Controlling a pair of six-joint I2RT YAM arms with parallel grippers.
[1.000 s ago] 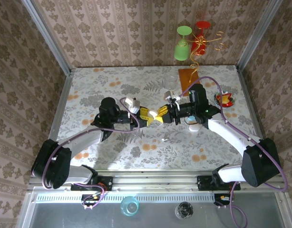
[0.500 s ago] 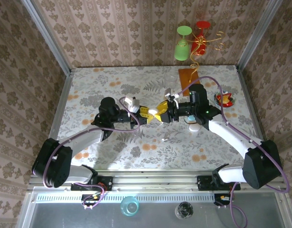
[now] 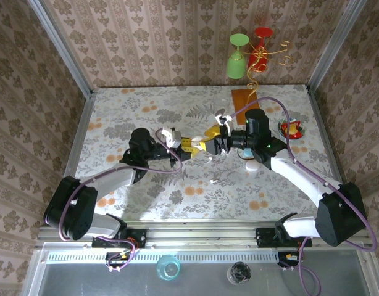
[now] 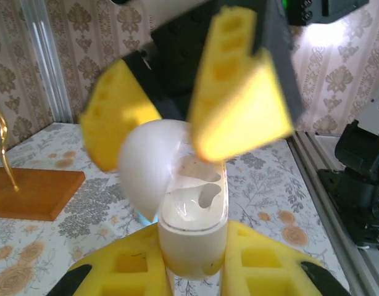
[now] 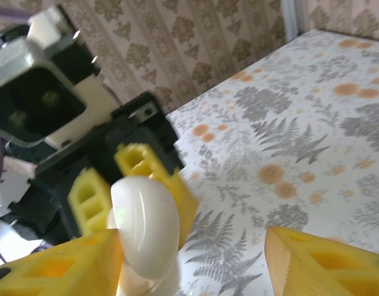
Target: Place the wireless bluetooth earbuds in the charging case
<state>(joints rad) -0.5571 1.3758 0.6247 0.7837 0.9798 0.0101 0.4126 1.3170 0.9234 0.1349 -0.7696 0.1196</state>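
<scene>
Your left gripper (image 4: 192, 262) is clenched on the white pebble-shaped plastic charging case (image 4: 192, 231), lid up. Your right gripper (image 5: 189, 271) is released, jaws either side of that lid. A tiny white glossy plastic earbud (image 3: 213, 181) lies on the floral-patterned table (image 3: 146, 191), nearby.

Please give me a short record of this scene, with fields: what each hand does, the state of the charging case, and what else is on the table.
Left hand: shut on the white charging case
Case lid: open, swung to one side
Right hand: open, the lid between its fingers
Case contents: the earbud slot in view looks empty
Where: both hands meet above the middle of the table
Also on the table: a second white case, beside the right arm
</scene>
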